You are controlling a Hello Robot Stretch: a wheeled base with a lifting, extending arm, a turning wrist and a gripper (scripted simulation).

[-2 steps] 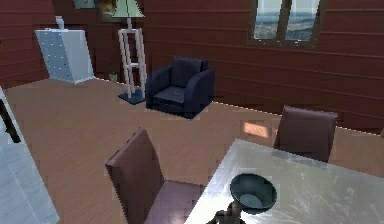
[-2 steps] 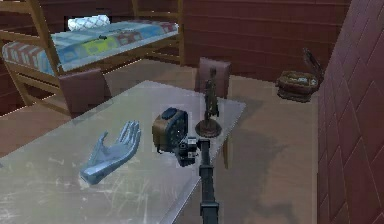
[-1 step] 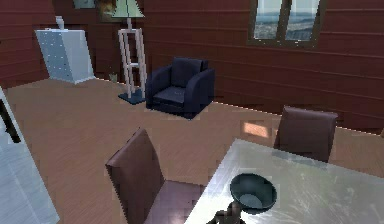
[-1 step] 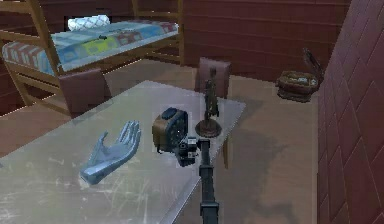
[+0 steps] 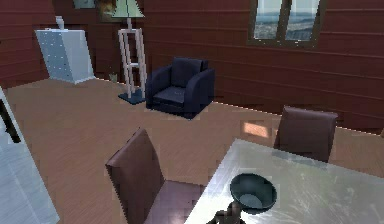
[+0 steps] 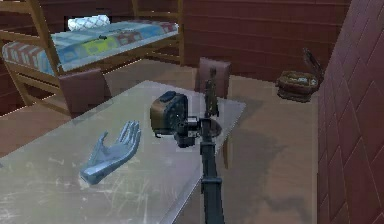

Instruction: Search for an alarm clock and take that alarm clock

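Note:
A dark boxy thing with a brownish rim [image 6: 168, 112], shaped like a small alarm clock, shows over the far part of the pale glossy table [image 6: 60, 190]. The arm's dark bar [image 6: 208, 185] rises from the bottom edge, and the gripper [image 6: 184, 133] sits at its far end, right against that boxy thing. With the tabletop behind it, I cannot tell whether the gripper holds it. In the forward view the same table [image 5: 320, 190] carries a dark bowl [image 5: 252, 190].
A pale blue hand statue [image 6: 110, 155] lies on the table left of the arm. Brown chairs [image 6: 212, 75] [image 6: 85, 90] [image 5: 140, 180] [image 5: 305, 130] ring the table. Beyond stand a bunk bed [image 6: 90, 45], a brown bag [image 6: 297, 85], a navy armchair [image 5: 180, 88] and a white dresser [image 5: 65, 52].

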